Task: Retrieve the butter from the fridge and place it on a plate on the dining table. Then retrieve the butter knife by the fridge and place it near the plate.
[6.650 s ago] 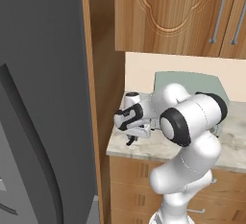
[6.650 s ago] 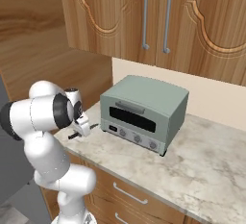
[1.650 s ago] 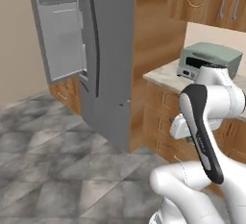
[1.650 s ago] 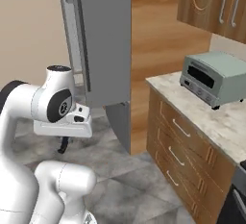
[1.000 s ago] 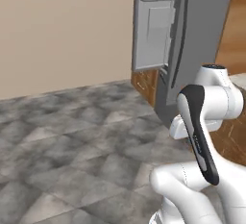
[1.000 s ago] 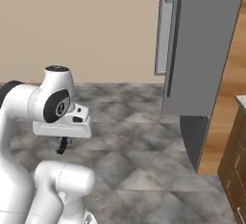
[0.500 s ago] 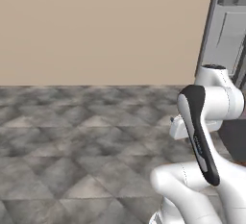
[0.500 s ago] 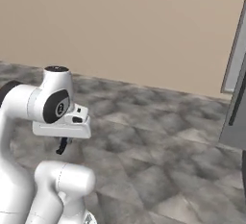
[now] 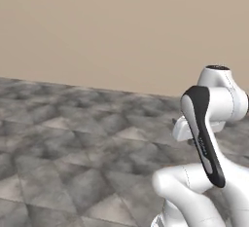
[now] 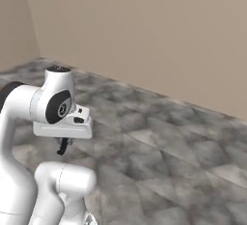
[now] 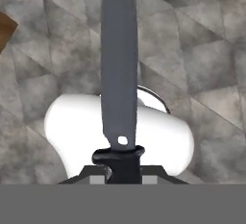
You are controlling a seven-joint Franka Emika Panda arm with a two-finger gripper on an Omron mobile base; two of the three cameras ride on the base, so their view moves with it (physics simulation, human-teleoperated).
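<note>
The butter knife (image 11: pixel 119 64) has a slim dark grey blade running up the middle of the hand view, with its black handle at the bottom. My gripper (image 11: pixel 123 172) is shut on that handle. In the right base view the gripper (image 10: pixel 62 147) hangs under the white hand, folded close to the arm and pointing down at the floor, with a dark tip showing beneath it. The butter, the fridge, the plate and the dining table are out of view.
A grey stone-tile floor (image 9: pixel 73 148) spreads in front of the base, up to a plain beige wall (image 9: pixel 121 26). A brown wooden corner (image 11: pixel 6 30) shows at the left edge of the hand view.
The whole picture has swung as the base turns: the fridge has slid out at the right edge, leaving wall and floor. The arm holds its folded pose with the knife.
</note>
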